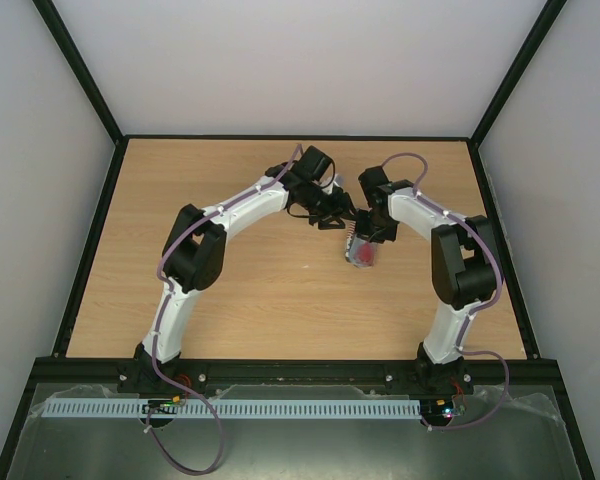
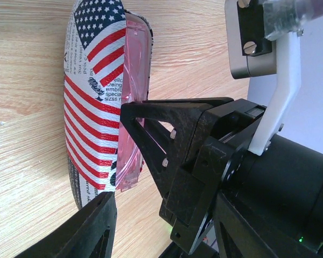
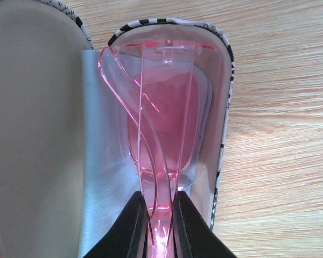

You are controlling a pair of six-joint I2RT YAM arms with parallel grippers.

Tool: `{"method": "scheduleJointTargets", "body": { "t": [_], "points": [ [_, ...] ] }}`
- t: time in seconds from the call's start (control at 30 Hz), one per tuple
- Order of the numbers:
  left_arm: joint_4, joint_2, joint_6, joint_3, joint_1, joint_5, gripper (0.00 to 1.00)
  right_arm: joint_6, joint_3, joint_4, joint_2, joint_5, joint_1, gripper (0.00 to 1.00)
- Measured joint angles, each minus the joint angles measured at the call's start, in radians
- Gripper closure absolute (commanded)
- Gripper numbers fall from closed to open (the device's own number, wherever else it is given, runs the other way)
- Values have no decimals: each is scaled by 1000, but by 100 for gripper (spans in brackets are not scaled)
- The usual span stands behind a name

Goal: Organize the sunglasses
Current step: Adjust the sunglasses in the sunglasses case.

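Note:
The sunglasses (image 3: pixel 167 123) are translucent pink-red and folded. They lie in the lower half of the open flag-patterned case (image 3: pixel 224 107), beside a pale blue cloth (image 3: pixel 99 177). My right gripper (image 3: pixel 161 228) is shut on the folded arms at the near end of the sunglasses. In the left wrist view the case's flag-printed outside (image 2: pixel 91 107) faces me with the sunglasses (image 2: pixel 132 107) behind its edge. My left gripper (image 2: pixel 161 234) is open next to the case, one finger (image 2: pixel 91 226) near the case's lower end. From above, both grippers (image 1: pixel 332 215) (image 1: pixel 364 243) meet at the case (image 1: pixel 361 257) mid-table.
The case's open lid (image 3: pixel 32 134) with its beige lining stands to the left of the sunglasses. The right arm's gripper body (image 2: pixel 204 161) fills the space right next to my left fingers. Black frame rails (image 1: pixel 300 137) edge the wooden table (image 1: pixel 230 320).

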State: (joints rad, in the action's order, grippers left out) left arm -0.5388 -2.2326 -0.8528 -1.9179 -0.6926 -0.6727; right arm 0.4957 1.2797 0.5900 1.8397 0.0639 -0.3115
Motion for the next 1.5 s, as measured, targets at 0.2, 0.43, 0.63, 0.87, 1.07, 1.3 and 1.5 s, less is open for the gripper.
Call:
{"method": "scheduleJointTargets", "body": {
  "t": [0.2, 0.43, 0.63, 0.87, 1.07, 1.3, 1.5],
  "points": [
    [1, 0, 0, 0, -1, 0, 49, 0, 0, 0, 0, 17, 0, 99],
    [0, 0, 0, 0, -5, 1, 49, 0, 0, -1, 2, 34, 0, 99],
    [-4, -4, 0, 0, -7, 1, 49, 4, -9, -13, 10, 61, 0, 99],
    [-6, -7, 0, 0, -11, 0, 49, 18, -32, -36, 17, 77, 0, 99],
    [-6, -10, 0, 0, -12, 0, 49, 32, -34, -48, 17, 89, 0, 80],
    [-6, -10, 0, 0, -14, 0, 49, 44, -43, -53, 7, 93, 6, 59],
    [4, -10, 0, -21, -14, -27, 49, 53, -43, -39, -62, 83, 15, 48]
  ]
}}
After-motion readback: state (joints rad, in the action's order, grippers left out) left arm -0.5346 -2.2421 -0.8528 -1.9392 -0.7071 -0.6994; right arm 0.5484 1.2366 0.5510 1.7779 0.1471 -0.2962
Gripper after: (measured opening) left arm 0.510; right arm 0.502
